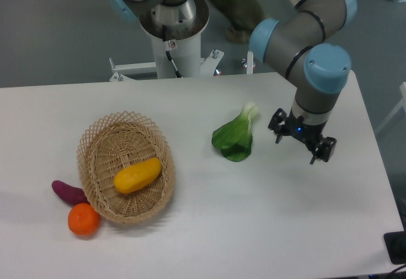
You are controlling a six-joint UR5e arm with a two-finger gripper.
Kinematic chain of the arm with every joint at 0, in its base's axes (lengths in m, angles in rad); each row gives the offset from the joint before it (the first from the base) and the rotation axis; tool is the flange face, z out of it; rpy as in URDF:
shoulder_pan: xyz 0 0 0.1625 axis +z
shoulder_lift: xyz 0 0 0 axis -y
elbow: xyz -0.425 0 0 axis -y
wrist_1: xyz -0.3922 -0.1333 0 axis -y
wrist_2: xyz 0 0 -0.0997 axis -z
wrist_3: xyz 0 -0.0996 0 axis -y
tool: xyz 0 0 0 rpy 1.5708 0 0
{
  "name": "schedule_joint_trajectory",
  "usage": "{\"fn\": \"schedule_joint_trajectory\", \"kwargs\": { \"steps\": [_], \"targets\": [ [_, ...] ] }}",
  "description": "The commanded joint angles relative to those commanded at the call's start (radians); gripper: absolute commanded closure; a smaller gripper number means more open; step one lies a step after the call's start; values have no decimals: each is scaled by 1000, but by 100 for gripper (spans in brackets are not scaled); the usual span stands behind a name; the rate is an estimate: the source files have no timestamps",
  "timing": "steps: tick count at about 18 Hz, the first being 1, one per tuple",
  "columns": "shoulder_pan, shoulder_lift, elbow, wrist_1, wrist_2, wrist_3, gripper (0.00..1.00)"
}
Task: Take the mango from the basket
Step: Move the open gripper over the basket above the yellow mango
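Mango [137, 175] lies mid-basket [101, 210]; hand [302, 141] spread wide, holding nothing, just beside greens [235, 137].

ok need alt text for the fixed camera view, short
A yellow mango lies in an oval wicker basket at the left of a white table, while the robot's gripper hangs empty, jaws apart, far to the right beside a leafy green vegetable. An orange and a purple tuber sit against the basket's near-left edge.
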State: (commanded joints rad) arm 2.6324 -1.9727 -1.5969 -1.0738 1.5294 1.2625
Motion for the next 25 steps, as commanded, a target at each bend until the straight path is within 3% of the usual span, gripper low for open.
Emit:
{"fn": "schedule_joint_trajectory", "kwargs": {
  "steps": [6, 10, 16, 21, 23, 25],
  "targets": [
    [-34, 9, -23, 6, -164, -78, 0],
    [-84, 35, -63, 8, -167, -101, 0],
    [-230, 92, -117, 8, -156, -144, 0],
    [-334, 89, -124, 17, -157, -206, 0],
    [-363, 89, -161, 24, -158, -206, 0],
    [-391, 86, -193, 70, -158, -204, 0]
  ]
}}
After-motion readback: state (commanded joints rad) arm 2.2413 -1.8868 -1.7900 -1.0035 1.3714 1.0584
